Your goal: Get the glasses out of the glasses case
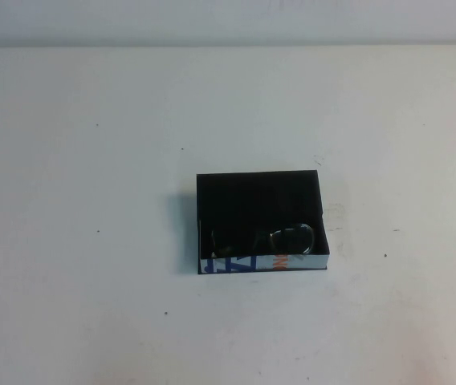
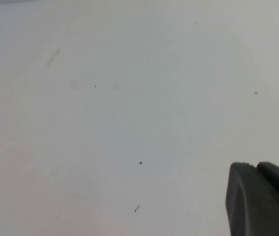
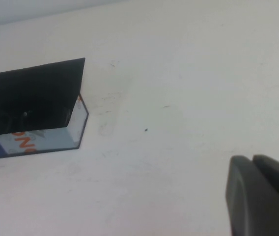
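Only a small part of each arm was visible, and only in the wrist views; the high view showed no part of the robot. The left gripper (image 2: 262, 199) appeared as a dark grey, matte block with a rounded upper corner, set at the 4 o'clock corner of the left wrist view. A narrow seam divided it into a lighter grey front piece and a darker piece behind. The right gripper (image 3: 262, 194) had the same form and finish: dark grey, matte, rounded at the top, with one seam between two pieces, also at 4 o'clock. No cables, screws or markings could be made out on either.
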Robot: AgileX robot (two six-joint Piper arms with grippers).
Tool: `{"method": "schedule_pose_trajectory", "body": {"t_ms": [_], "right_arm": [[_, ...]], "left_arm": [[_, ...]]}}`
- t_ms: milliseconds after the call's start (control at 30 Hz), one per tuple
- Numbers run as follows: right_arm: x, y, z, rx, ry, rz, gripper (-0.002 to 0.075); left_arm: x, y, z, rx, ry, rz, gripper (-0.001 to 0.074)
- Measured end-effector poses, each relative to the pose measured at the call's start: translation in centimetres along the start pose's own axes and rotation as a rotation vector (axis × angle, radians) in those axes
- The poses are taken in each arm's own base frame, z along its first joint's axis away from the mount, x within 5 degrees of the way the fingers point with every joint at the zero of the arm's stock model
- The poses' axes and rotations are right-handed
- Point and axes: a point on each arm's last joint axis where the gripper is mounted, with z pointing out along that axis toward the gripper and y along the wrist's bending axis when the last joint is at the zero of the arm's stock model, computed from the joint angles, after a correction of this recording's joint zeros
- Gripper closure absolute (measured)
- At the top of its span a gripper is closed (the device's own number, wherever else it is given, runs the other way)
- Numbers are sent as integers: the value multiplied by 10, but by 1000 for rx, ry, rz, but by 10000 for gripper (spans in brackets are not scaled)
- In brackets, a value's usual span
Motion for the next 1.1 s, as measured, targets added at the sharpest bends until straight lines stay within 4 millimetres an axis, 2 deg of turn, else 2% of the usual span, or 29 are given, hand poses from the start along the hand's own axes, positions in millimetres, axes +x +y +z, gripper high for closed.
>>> {"method": "schedule_pose_trajectory", "body": {"t_ms": [100,233,333,433,567,700,867,967,1100], "right_arm": [[-14,9,-9,-37,38,25,743],[-73,31,-42,-105,-90,8,743],[-108,45,-65,-138,-89,0,743],[-132,54,-63,-142,-19,8,743],[-154,61,-32,-138,148,33,743],[-171,66,13,-159,394,-86,743],[-194,82,75,-318,752,-226,743],[-195,96,120,-390,894,-392,743],[-182,125,166,-455,991,-719,719]], "left_arm": [[0,0,0,0,0,0,740],[0,0,0,0,0,0,740],[0,0,0,0,0,0,740],[0,0,0,0,0,0,740],[0,0,0,0,0,0,740],[0,0,0,0,0,0,740],[0,0,0,0,0,0,740],[0,0,0,0,0,0,740],[0,0,0,0,0,0,740]]}}
